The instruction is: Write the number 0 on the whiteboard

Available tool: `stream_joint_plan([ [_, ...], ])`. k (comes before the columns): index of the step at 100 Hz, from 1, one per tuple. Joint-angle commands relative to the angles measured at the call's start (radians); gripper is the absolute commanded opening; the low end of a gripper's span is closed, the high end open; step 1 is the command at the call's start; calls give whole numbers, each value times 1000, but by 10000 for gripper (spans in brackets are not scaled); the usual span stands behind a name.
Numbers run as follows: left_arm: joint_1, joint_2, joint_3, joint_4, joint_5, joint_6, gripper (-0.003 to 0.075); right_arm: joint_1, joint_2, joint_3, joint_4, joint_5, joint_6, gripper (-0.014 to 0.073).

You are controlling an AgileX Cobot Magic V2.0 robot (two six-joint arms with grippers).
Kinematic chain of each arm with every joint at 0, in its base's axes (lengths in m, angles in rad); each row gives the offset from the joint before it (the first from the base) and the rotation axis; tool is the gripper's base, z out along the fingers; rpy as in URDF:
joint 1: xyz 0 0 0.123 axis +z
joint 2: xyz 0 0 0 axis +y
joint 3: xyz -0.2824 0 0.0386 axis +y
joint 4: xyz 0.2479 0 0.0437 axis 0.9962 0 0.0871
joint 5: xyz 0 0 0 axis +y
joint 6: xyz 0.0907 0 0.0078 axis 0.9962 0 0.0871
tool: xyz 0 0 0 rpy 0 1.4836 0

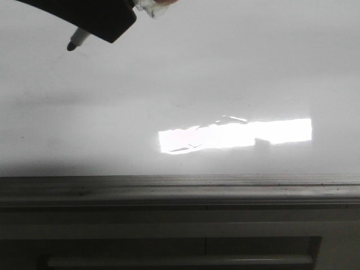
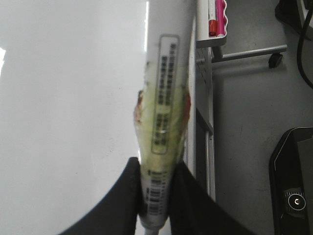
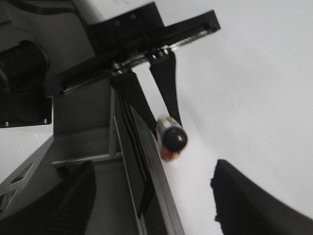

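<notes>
In the front view the whiteboard (image 1: 180, 84) fills most of the frame, glossy and white, with a bright rectangular light reflection (image 1: 236, 135) low on its surface and its grey metal edge strip (image 1: 180, 188) running along the near side. At the upper left a black gripper finger (image 1: 101, 17) reaches in, and a marker pen (image 1: 77, 40) slants down from it, its dark tip just above or on the board; contact cannot be judged. No drawn loop of the number 0 shows on the board here, only a faint thin line beside the tip. In the left wrist view the left gripper (image 2: 156, 196) has its two black fingers (image 2: 127, 196) pressed against the sides of the marker's barrel (image 2: 164, 122), clamped on it; the barrel carries a printed label and yellowish tape, and lies over the white board, close to the board's edge strip (image 2: 193, 122). Beyond the edge lie a grey floor (image 2: 244, 122) and a wheeled stand leg (image 2: 254, 53). In the right wrist view the right gripper (image 3: 151, 196) shows its two dark fingers (image 3: 244, 200) well apart with nothing between them, hanging over the board's edge, while across from it the left gripper (image 3: 156, 105) holds the marker (image 3: 171, 137), seen end on.
</notes>
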Motion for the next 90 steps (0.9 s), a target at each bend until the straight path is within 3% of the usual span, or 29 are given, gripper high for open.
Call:
stream_joint_plan([
  [1, -7, -20, -36, -15, -36, 2, -20, 86, 52, -61, -10, -122, -22, 433],
  [16, -7, -20, -36, -13, 4, 2, -20, 184, 150, -88, -20, -230, -22, 433],
  [34, -7, -20, -36, -13, 30, 2, -20, 205, 250, -109, -20, -221, -22, 414],
  [46, -7, -20, -36, -13, 38, 2, -20, 205, 273, -113, -20, -210, -22, 275],
  [68, -7, -20, -36, -17, 32, 2, -20, 205, 277, -113, -47, -167, -22, -74],
  [84, -7, -23, -37, -21, -4, -10, -15, 205, 277, -113, -65, -126, -22, -69],
  [90, -7, -28, -37, -37, -16, -27, 34, 203, 273, -113, -68, -131, -22, -69],
])
